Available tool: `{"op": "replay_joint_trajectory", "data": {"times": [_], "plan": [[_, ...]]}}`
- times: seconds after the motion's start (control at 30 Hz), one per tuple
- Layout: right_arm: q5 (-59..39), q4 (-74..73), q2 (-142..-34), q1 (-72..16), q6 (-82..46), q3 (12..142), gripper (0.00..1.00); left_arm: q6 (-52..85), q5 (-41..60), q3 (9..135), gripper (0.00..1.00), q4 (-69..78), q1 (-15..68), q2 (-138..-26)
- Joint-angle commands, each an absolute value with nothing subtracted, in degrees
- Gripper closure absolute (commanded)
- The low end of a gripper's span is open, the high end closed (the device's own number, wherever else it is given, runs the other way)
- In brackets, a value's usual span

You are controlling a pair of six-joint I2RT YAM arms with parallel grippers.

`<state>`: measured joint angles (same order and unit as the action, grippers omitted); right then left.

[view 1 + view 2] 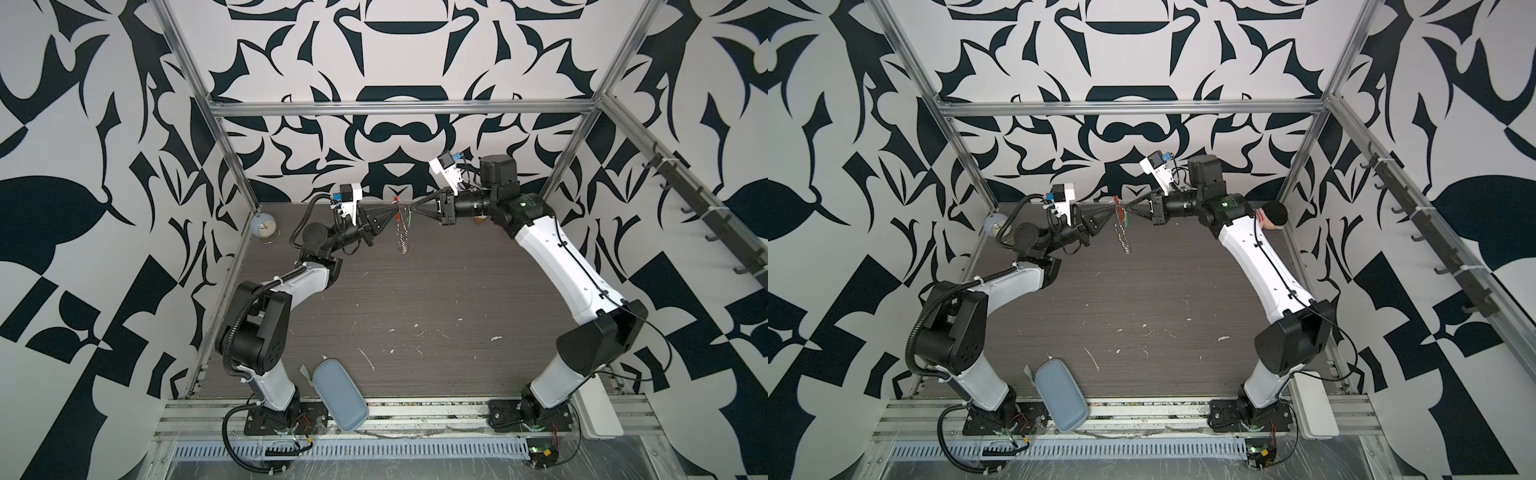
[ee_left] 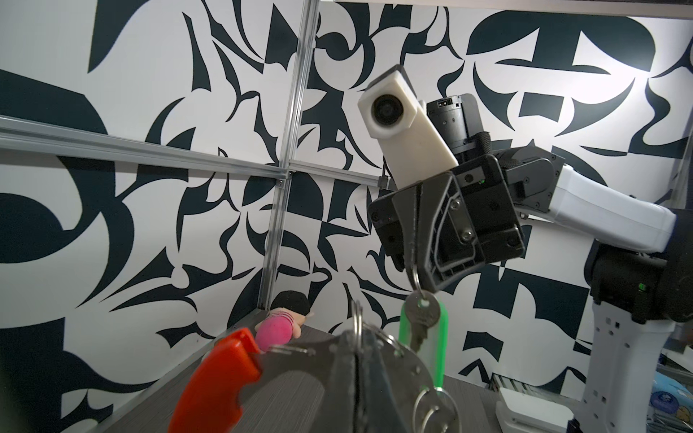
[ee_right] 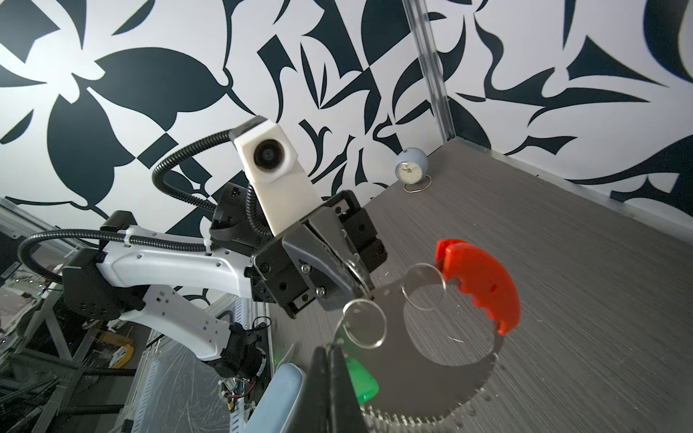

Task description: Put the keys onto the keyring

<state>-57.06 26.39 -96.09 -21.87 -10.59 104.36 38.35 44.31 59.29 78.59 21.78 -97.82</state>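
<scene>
Steel hangs against steel in mid-air over the far middle of the tabletop [image 1: 415,299]. My left claw [image 3: 358,285] is clamped together on the flat band of the keyring [image 3: 390,305]. That leaves its red bar [image 3: 483,281] and small rings [image 1: 402,237] free to hang. My right claw [image 2: 416,266] is pinched tight on the split ring [image 2: 414,280], so the key [image 2: 422,311] and green tag [image 2: 441,337] dangle just beside the loop. I'd say both are lifted to keep the threading clear of the tabletop, and the key isn't on yet

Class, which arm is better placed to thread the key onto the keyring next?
Right, probably: the right fingers grip the keys by their ring, beside the keyring that the left fingers hold.
</scene>
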Motion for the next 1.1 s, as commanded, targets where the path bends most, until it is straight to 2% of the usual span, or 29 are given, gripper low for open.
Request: {"op": "replay_joint_trajectory", "data": {"times": [0.0,0.53,1.07], "plan": [[-59.4,23.1,-95.6,-22.1,-12.3,107.5,1.0,39.0,44.6,61.0,1.0,82.6,22.1,-97.9],[-59.5,22.6,-100.1,-22.5,-14.5,110.9,1.0,39.1,45.3,61.1,1.0,82.5,23.4,-97.5],[-57.6,18.8,-97.0,-22.8,-15.0,105.5,1.0,39.3,43.4,60.9,1.0,82.5,23.5,-97.9]]}}
